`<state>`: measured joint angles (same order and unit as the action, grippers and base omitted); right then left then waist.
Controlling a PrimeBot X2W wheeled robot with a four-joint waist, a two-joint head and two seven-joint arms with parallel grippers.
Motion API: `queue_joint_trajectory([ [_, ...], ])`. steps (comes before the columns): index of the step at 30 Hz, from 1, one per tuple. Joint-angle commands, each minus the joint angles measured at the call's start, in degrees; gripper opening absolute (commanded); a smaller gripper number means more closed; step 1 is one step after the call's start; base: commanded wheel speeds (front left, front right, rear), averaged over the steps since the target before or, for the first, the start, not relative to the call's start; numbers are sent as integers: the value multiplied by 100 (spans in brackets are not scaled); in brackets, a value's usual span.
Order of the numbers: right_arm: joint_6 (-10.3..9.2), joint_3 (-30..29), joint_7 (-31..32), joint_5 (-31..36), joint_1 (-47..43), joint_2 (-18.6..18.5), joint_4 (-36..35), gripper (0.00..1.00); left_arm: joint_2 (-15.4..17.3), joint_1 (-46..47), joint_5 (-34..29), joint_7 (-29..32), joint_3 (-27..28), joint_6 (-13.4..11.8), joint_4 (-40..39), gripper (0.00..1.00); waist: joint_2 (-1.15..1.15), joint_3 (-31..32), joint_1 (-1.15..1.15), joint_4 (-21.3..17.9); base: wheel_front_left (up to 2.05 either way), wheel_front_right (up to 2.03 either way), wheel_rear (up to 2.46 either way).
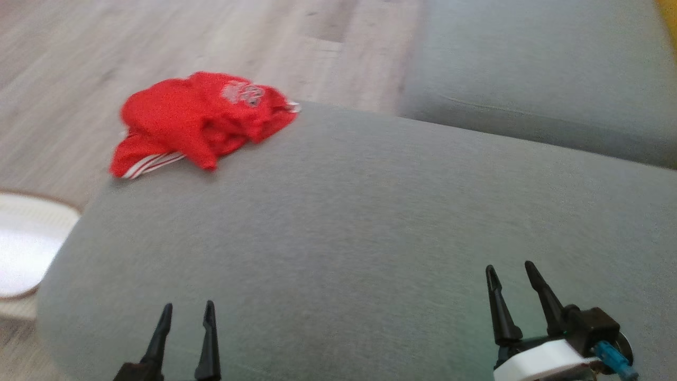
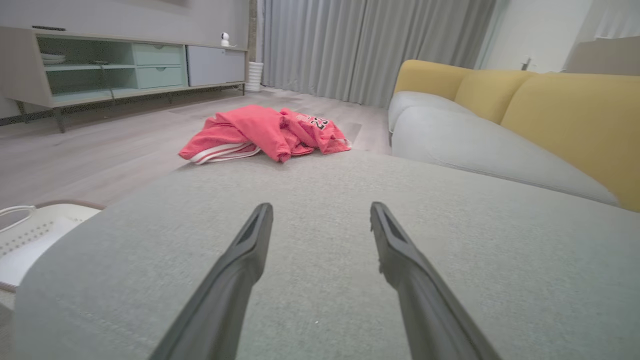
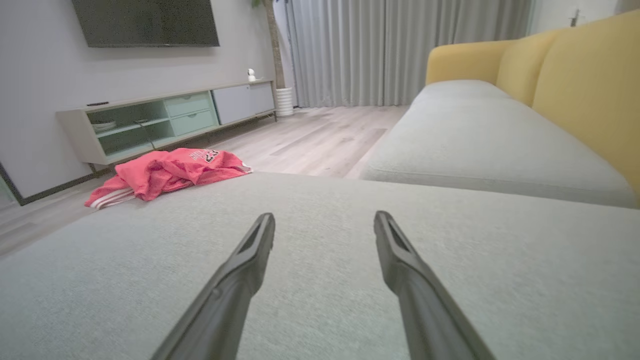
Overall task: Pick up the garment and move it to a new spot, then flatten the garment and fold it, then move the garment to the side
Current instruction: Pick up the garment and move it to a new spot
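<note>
red garment (image 1: 198, 124): crumpled at far edge of grey cushion (image 1: 370, 222), maybe overhanging | left gripper (image 1: 188, 312): fingers apart, empty | right gripper (image 1: 510, 272): fingers apart, empty

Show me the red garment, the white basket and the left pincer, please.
red garment (image 1: 195, 124), head view: middle of the crumpled cloth.
white basket (image 1: 24, 248), head view: bare inner surface.
left pincer (image 1: 189, 305), head view: midway between its fingertips.
</note>
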<state>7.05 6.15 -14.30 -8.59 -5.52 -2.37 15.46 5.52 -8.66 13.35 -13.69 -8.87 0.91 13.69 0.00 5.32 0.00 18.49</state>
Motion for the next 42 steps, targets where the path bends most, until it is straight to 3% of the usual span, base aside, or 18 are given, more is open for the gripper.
queue_joint_trajectory([
  [1, 44, 149, -70, -28, 266, -51, -208, 100, 63, 256, 50, -24, 222, -48, -215, 100, 0, -19, 0, 484, 0, 0, 0],
  [8, 44, 379, -70, 11, 515, -51, -165, 100, 77, 158, 152, -59, 397, -190, -427, 100, 0, -230, 0, 849, 0, 0, 0],
  [19, 44, 439, -70, 92, 661, -51, -81, 100, 43, 58, 208, -115, 522, -272, -544, 100, 0, -343, 0, 943, 0, 0, 0],
  [24, 44, 236, -70, 133, 494, -51, -180, 100, 190, 206, 262, -120, 690, -265, -633, 100, 0, -360, 0, 933, 0, 0, 0],
  [28, 44, 214, -70, 284, 496, -51, -266, 100, 644, 504, 340, -53, 1216, -380, -1154, 100, 0, -540, 0, 544, 0, 0, 0],
  [32, 44, 154, -70, 572, 629, -51, -387, 100, 1440, 1229, 370, 273, 1769, -367, -1715, 100, 0, -919, 0, 95, 0, 0, 0],
  [33, 44, 154, -70, 572, 629, -51, -387, 100, 1440, 1229, 370, 273, 1769, -367, -1715, 100, 0, -919, 0, 95, 0, 0, 0],
  [37, 44, 70, -40, 909, 780, -51, -508, 100, 2257, 2291, 377, 786, 1942, -128, -1801, 100, 0, -1340, 0, -268, 0, 0, 0],
  [42, 44, -22, 128, 1223, 1077, -51, -827, 100, 2806, 3850, 587, 1386, 1800, 185, -973, 100, 0, -1920, 0, -606, 0, 0, 0],
])
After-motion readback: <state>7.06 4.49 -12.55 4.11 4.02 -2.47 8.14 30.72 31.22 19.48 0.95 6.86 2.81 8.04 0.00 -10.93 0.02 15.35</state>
